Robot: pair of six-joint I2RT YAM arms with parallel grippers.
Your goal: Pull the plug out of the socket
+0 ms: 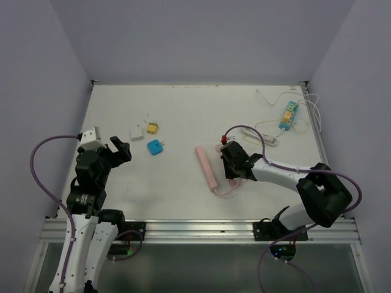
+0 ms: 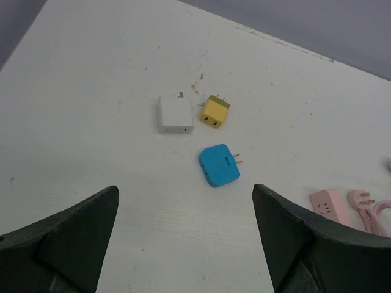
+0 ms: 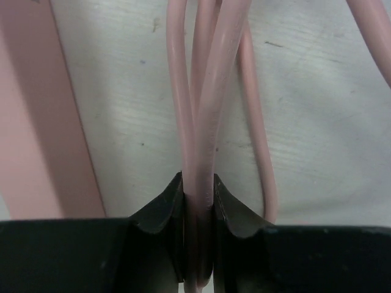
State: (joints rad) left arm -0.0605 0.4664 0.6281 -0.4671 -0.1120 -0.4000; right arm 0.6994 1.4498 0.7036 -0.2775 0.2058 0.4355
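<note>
The white tabletop (image 1: 183,110) carries everything. The right arm (image 1: 305,183) rises from its base at the near edge, bends at a bulky elbow near 4 o'clock, and reaches low and long toward 10 o'clock, its wrist down close to the surface. The left arm (image 1: 85,183) stands folded and upright at 8 o'clock, with its wrist raised and aimed toward 2 o'clock.

The right gripper (image 1: 235,166) (image 3: 198,183) is pressed together on the pink cable (image 3: 208,91), several strands of which run up between its jaws. The left gripper (image 1: 113,152) (image 2: 186,195) is spread wide above the bare surface, with nothing between its jaws.

The pink power strip (image 1: 206,166) (image 2: 330,206) (image 3: 30,110) lies flat near the centre, running from 11 to 5 o'clock, just on the 9 o'clock side of the right gripper. Its cable loops round the near end (image 1: 223,192). A blue-and-yellow strip (image 1: 288,115) sits far off at 2 o'clock among a tangle of white cord (image 1: 308,107).

Three small adapters lie loose at 10 o'clock, well apart from both strips: a blue adapter (image 1: 155,147) (image 2: 219,165) nearest, and beyond it a white adapter (image 1: 137,132) (image 2: 175,114) and a yellow adapter (image 1: 151,128) (image 2: 215,112) side by side. In the left wrist view the pink plug (image 2: 361,198) lies on the tabletop just beside the pink strip's end.
</note>
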